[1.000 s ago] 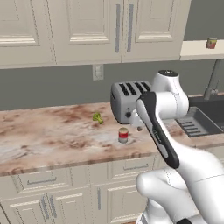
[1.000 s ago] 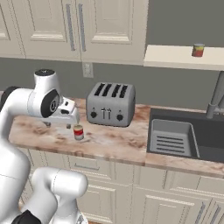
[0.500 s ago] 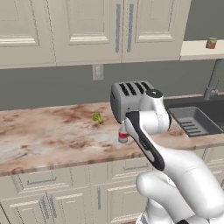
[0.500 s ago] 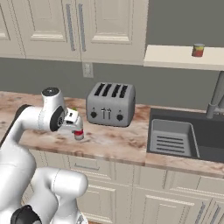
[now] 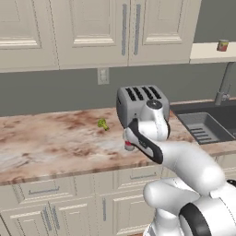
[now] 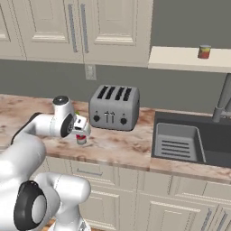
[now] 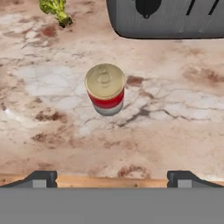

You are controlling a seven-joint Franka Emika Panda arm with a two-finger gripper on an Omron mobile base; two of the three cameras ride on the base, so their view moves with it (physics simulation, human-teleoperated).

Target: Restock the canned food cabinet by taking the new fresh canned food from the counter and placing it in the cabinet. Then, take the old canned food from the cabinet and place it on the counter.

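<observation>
Even, soft light fills all three rendered views, bright without any one clear source. Shadows are faint: the silver four-slot toaster (image 6: 113,107) casts a weak dark patch on the pinkish-brown marbled stone counter (image 6: 122,151), and the small red can with a pale lower band (image 7: 105,89) throws almost none in the hand view. The white robot arm (image 5: 182,159) shows smooth shading with a mild sheen and no harsh glare. The base views look slightly soft and coarse. The hand view is sharper, with the stone veins clearly visible. No edge distortion is apparent.
</observation>
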